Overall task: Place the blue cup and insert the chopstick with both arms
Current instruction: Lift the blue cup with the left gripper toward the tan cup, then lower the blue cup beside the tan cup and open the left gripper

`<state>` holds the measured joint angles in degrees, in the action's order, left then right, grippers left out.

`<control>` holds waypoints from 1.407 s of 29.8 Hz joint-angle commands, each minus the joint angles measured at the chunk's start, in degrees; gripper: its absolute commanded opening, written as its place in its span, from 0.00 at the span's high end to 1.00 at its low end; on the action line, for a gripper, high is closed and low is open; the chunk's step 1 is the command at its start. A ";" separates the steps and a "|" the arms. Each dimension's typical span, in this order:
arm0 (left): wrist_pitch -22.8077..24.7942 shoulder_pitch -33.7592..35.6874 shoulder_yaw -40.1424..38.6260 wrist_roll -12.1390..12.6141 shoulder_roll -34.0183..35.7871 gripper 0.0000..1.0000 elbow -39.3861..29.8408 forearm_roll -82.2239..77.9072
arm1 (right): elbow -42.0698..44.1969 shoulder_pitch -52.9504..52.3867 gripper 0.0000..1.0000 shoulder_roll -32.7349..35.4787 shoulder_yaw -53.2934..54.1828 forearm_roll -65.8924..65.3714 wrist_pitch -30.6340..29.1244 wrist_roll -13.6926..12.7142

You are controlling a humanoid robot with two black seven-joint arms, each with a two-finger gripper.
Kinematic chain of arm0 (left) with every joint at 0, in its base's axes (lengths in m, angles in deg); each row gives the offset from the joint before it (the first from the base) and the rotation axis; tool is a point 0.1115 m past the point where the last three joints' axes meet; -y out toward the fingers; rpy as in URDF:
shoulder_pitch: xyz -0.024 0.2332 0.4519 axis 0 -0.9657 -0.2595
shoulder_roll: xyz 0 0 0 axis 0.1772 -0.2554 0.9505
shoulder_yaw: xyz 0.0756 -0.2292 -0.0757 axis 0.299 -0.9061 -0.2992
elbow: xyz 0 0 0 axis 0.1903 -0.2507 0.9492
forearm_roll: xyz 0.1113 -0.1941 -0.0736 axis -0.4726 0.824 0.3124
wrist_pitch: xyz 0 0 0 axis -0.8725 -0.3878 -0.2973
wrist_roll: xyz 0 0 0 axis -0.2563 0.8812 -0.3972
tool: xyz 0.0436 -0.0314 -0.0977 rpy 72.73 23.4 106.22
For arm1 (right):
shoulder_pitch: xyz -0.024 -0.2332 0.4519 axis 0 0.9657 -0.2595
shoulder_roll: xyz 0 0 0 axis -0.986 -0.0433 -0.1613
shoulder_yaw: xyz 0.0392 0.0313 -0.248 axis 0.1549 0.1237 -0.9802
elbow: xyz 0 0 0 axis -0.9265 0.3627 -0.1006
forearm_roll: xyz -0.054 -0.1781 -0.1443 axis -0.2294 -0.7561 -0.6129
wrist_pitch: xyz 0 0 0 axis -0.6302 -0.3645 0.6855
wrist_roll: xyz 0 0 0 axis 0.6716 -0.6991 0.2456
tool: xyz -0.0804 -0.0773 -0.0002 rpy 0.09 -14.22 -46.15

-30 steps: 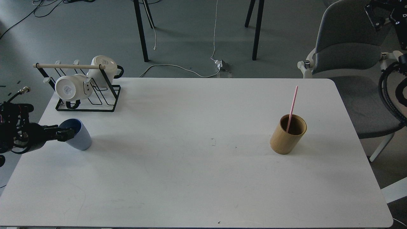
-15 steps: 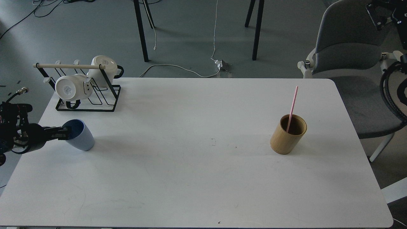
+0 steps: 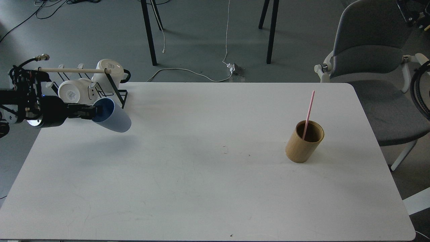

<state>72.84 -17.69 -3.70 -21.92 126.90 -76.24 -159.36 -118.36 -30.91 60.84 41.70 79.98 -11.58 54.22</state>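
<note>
My left gripper (image 3: 91,112) is shut on the rim of the blue cup (image 3: 114,118) and holds it in the air above the left part of the white table (image 3: 201,188), tilted with its mouth toward the arm. The pink chopstick (image 3: 308,113) stands leaning in the tan bamboo holder (image 3: 304,142) on the right side of the table. Of my right arm only a black cable loop (image 3: 420,90) and a dark part at the top right corner show; its gripper is out of view.
A black rack (image 3: 90,94) with a pale wooden rod and white mugs (image 3: 108,73) stands at the table's back left, just behind the held cup. A grey chair (image 3: 369,67) stands off the table's right back corner. Table legs and cables lie on the floor behind.
My left gripper has lifted the blue cup off the table and carried it up and to the right, in front of the rack. The chopstick and bamboo holder have not moved.
</note>
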 commanded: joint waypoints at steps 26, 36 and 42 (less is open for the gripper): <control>1.48 5.93 6.52 6.59 -49.04 0.97 12.80 -15.65 | 0.35 0.35 0.00 4.89 -0.34 -0.53 -0.09 0.01; 1.48 3.47 6.52 6.50 -49.49 0.94 14.91 -15.56 | 0.08 0.70 0.00 4.97 -0.25 -0.53 0.35 0.01; 1.48 2.50 6.61 6.59 -49.23 0.93 15.80 -15.65 | 0.08 1.58 0.00 4.97 -0.16 -0.53 0.35 0.01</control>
<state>74.32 -14.79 2.89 -15.41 77.49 -60.59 -174.96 -118.25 -29.64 65.78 41.51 79.45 -11.22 54.22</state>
